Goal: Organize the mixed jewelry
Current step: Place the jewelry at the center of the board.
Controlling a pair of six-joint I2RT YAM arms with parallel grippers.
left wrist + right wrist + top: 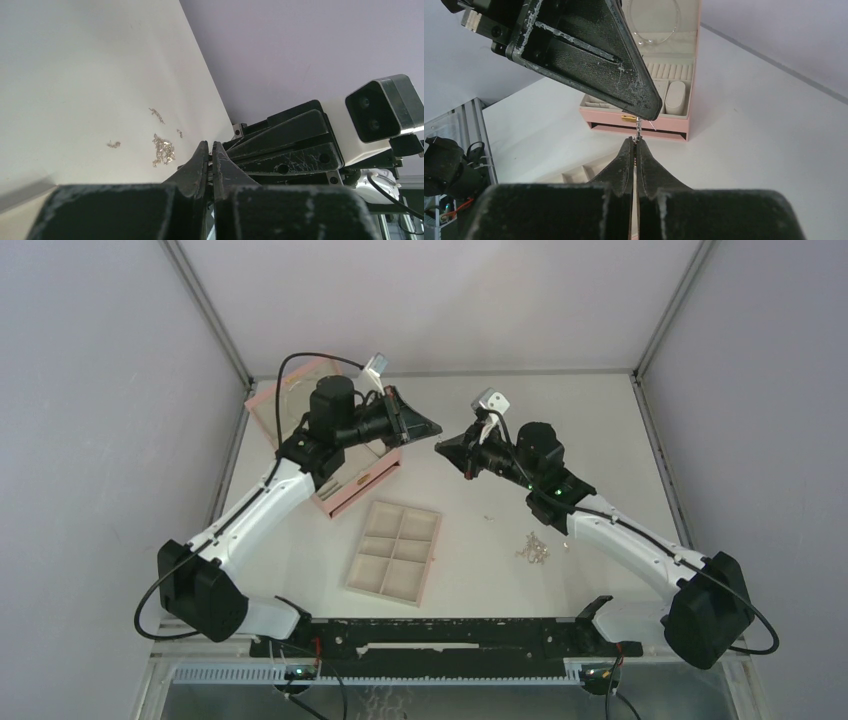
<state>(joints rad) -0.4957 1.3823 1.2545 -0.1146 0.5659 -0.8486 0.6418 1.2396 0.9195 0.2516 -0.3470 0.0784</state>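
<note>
left gripper (pixel 432 427) and right gripper (pixel 442 447) are both pinching one tiny silver piece (pixel 639 129)
they're meeting tip to tip, hovering just right of the pink box (pixel 350 490).

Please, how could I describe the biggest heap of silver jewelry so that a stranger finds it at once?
Start at the beige six-compartment tray near the middle of the white table. To its right, beside the right arm and its white forearm, lies the silver heap. It is a tangled clump, far bigger than the few tiny lone pieces scattered around it.
</note>
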